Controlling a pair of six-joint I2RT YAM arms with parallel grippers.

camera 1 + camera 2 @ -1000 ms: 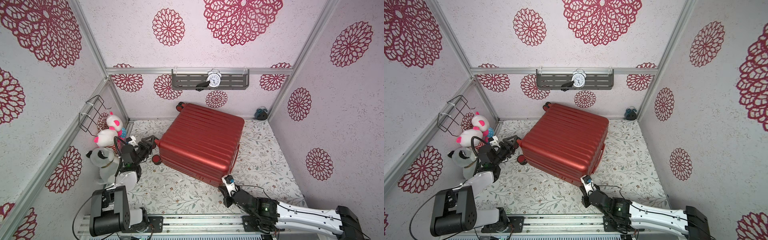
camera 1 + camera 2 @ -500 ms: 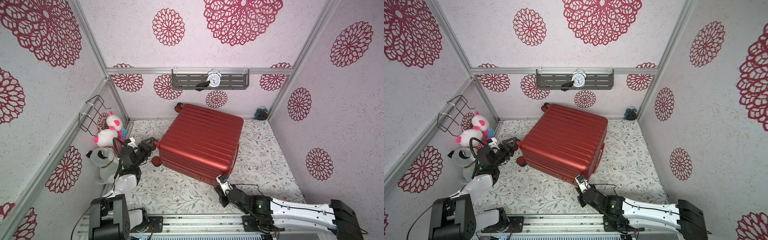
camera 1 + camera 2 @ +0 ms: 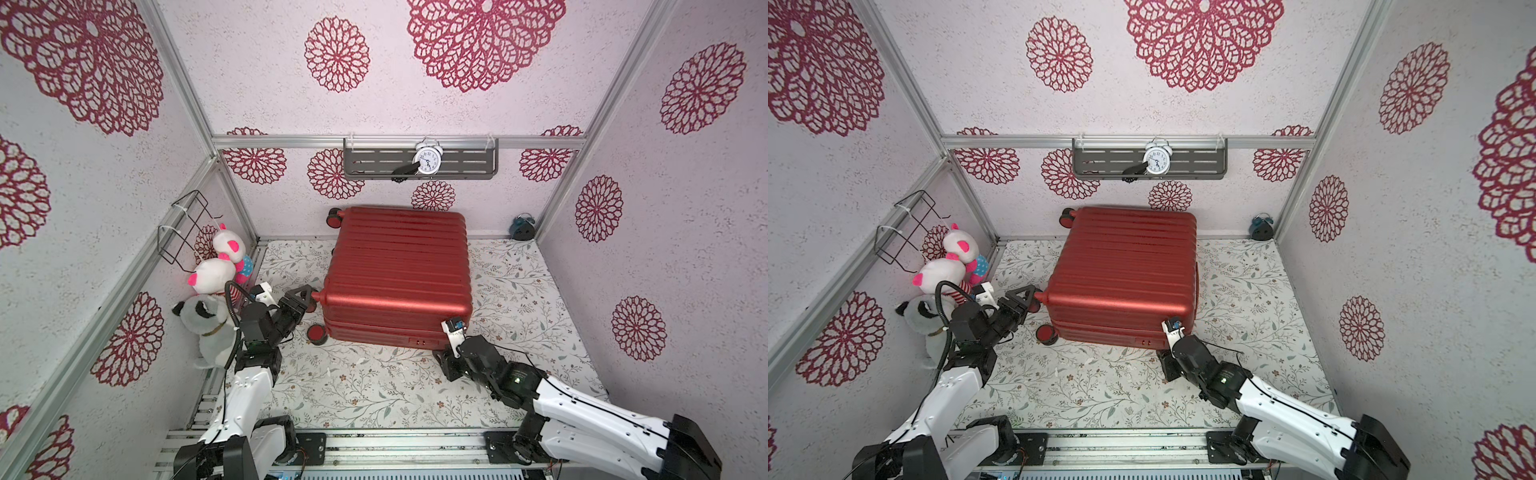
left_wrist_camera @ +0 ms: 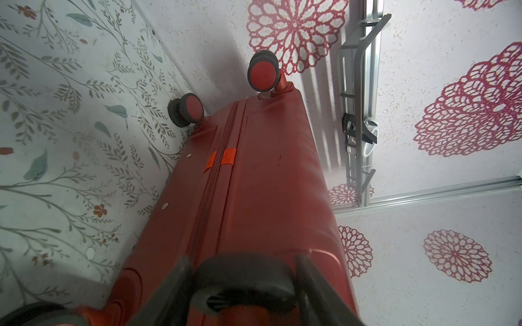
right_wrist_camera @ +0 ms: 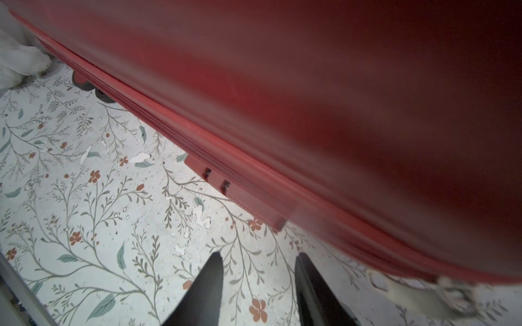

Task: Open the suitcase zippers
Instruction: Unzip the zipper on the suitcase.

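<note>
1. The left fingers (image 4: 176, 285) are clamped on a dark wheel (image 4: 243, 279) at the near left corner of the suitcase (image 3: 399, 266), one finger on each side.
2. The right fingers (image 5: 206, 290) stand spread and hold nothing; only the floral desk (image 5: 113, 225) shows between them.
3. Near them a pale zipper pull (image 5: 418, 293), blurred, hangs at the shell's lower edge, apart from both fingers.
4. The zippers (image 4: 209, 192), a dark red track, run along the middle seam and are closed along the wheel end.
5. The suitcase lies flat on its broad ribbed face mid-desk, its far end close to the back wall.
6. Plush toys (image 3: 216, 270) sit against the left wall.
</note>
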